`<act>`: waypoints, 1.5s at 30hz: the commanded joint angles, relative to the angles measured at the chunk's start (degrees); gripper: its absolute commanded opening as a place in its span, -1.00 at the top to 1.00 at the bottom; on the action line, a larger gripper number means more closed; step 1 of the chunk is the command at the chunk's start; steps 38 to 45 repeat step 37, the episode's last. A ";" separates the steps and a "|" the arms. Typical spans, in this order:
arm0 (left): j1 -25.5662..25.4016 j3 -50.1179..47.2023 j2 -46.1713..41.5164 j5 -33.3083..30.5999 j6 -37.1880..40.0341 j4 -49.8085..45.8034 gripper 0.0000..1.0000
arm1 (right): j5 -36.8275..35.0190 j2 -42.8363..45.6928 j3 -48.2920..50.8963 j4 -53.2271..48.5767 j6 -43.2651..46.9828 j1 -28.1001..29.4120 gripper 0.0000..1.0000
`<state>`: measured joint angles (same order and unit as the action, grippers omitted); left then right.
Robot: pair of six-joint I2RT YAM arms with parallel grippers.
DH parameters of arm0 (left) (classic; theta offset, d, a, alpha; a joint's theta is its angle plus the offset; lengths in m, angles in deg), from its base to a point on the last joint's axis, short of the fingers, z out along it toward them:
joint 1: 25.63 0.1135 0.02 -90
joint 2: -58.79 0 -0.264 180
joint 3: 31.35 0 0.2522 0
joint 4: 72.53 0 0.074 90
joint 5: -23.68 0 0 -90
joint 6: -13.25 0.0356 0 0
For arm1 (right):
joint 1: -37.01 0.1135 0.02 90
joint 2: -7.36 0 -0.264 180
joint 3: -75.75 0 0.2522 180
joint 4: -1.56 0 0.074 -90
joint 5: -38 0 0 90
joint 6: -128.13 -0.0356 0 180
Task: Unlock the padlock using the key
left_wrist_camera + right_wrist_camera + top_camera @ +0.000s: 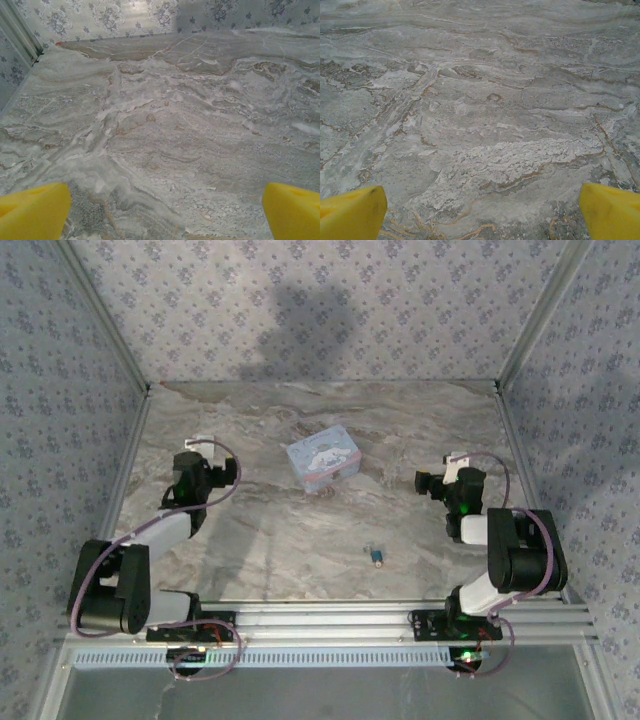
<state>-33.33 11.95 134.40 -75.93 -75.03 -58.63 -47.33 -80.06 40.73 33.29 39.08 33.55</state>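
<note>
The padlock (376, 557) is a tiny dark teal piece with a silvery end. It lies on the marble table (300, 540) near the front edge, between the two arms. The key is out of view. My left gripper (204, 447) hovers at the left, far from the padlock. In the left wrist view its yellow fingers (35, 210) stand wide apart over bare marble, so the left gripper (165, 212) is open. My right gripper (455, 462) is at the right, beyond the padlock. The right gripper (482, 212) is open too, its yellow fingers (612, 212) wide apart with nothing between them.
A pale blue cartoon-printed tin (324, 460) sits mid-table, between the two grippers and beyond the padlock. Patterned walls (320, 310) close the table on three sides, with metal posts at the corners. A metal rail (330, 620) runs along the near edge.
</note>
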 commanded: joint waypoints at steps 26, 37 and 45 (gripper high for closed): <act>9.93 -5.72 12.20 9.63 -3.33 18.48 -0.96 | -2.74 0.13 -0.91 1.39 0.78 1.06 -1.00; 9.70 -5.72 12.19 9.30 -3.22 18.42 -0.96 | -2.72 0.05 -1.13 1.22 0.68 0.96 -1.00; 9.70 -5.72 12.19 9.30 -3.22 18.42 -0.96 | -2.72 0.05 -1.13 1.22 0.68 0.96 -1.00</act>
